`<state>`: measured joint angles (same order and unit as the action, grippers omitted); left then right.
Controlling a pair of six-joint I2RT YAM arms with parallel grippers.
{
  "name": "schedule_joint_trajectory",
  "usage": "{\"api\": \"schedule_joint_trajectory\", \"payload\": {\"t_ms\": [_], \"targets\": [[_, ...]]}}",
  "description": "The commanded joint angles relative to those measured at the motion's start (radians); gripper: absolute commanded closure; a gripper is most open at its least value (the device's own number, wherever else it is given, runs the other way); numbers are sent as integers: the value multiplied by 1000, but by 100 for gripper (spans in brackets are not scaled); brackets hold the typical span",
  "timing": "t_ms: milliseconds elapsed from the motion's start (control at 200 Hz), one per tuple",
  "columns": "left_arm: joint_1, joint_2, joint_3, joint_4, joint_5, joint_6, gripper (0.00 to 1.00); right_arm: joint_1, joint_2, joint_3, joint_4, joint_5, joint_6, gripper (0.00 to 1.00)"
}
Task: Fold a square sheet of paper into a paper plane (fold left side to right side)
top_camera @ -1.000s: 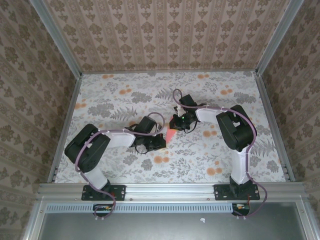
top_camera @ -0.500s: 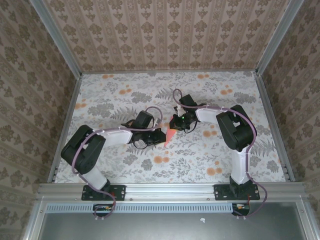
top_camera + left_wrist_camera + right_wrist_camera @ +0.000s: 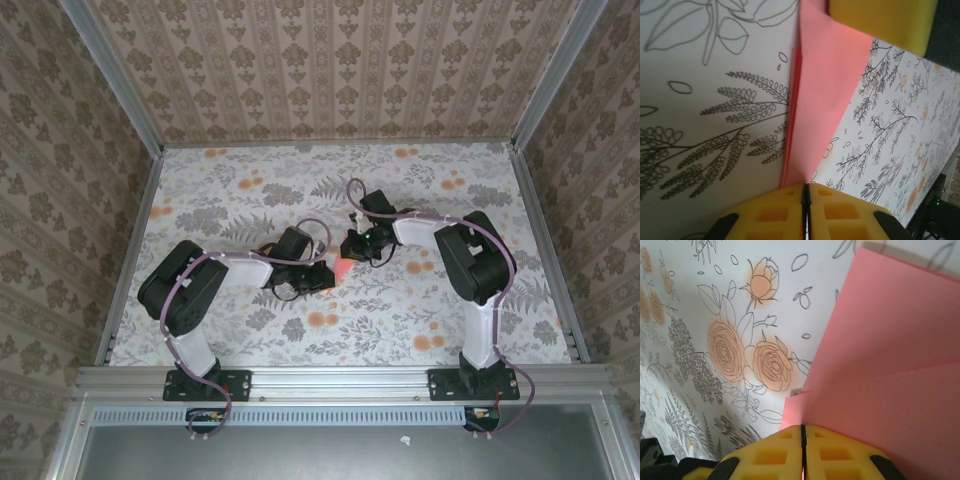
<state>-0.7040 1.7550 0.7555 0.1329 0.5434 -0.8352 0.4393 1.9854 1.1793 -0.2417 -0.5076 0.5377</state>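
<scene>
The sheet of paper (image 3: 342,268) is folded into a narrow pink-red shape and sits mid-table between my two grippers. In the left wrist view the paper (image 3: 825,90) tapers down to a point that ends at the seam of my left gripper (image 3: 805,186), whose yellow pads are shut on that tip. At its far end a yellow pad of the right gripper's fingers (image 3: 880,20) sits on it. In the right wrist view layered pink flaps (image 3: 890,365) run in between the pads of my right gripper (image 3: 803,428), which is shut on them. From above, the left gripper (image 3: 322,276) and right gripper (image 3: 353,252) flank the paper.
The table (image 3: 250,190) wears a cloth with grey leaf prints and orange flower prints (image 3: 322,320). Patterned walls and aluminium rails (image 3: 130,260) close in the left, right and back sides. Purple cables loop over both arms.
My left gripper has barely moved, but the left elbow has shifted. The right gripper has stayed on the paper.
</scene>
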Motion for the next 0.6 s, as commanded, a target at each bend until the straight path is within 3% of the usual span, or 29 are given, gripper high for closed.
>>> {"api": "schedule_joint_trajectory", "payload": {"t_ms": [0,260,595], "targets": [[13,15,-52,6,-45,-14,91,-17,-88,-52,4,51,-25,92],[19,34,-83,63,-28,-27,95,10,-244,-185,75,-9,-12,96],[18,30,-71,41,-31,-19,95,96,-135,-183,170,-35,42,96]]}}
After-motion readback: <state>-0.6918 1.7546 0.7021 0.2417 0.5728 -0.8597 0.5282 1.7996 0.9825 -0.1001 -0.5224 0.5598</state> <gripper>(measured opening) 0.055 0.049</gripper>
